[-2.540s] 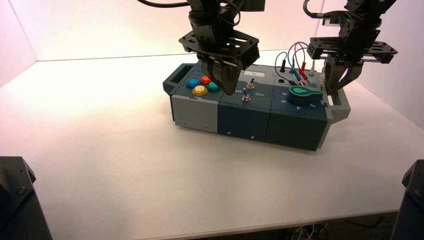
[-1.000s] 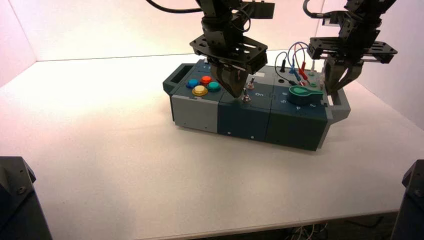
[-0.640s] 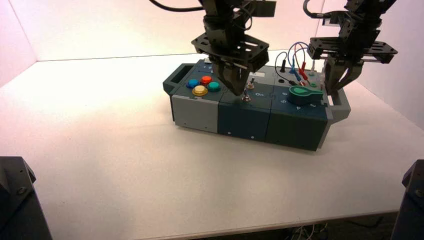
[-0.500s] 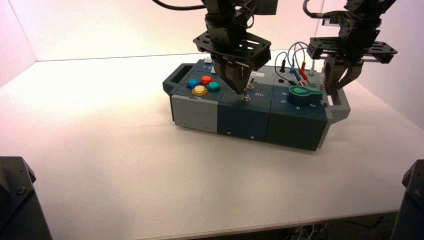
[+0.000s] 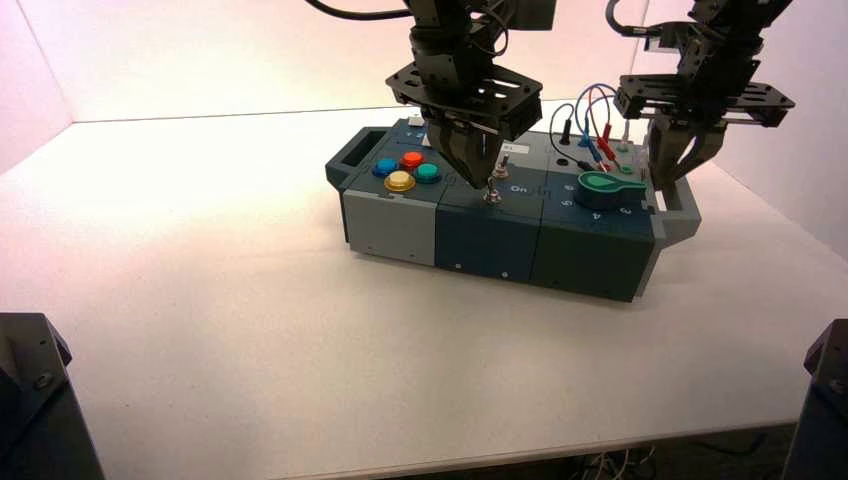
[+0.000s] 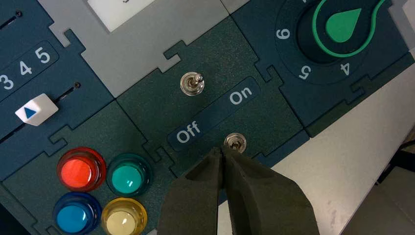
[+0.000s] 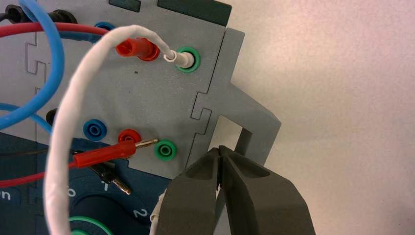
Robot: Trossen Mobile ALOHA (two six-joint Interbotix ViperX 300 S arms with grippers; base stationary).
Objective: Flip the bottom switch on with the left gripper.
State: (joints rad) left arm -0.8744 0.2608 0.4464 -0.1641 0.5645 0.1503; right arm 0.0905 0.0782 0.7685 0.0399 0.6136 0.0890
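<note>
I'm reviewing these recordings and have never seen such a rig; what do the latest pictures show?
A two-armed robot faces a box on a table. One picture looks down from above and behind the arms; the other two come from cameras on each wrist. The box carries four colored buttons, toggle switches, a green-marked knob and wires. The left gripper, fingers together, is right at the bottom switch; whether it touches is hard to tell. The right gripper, also shut, waits over the box's right end. Neither gripper holds anything.
</note>
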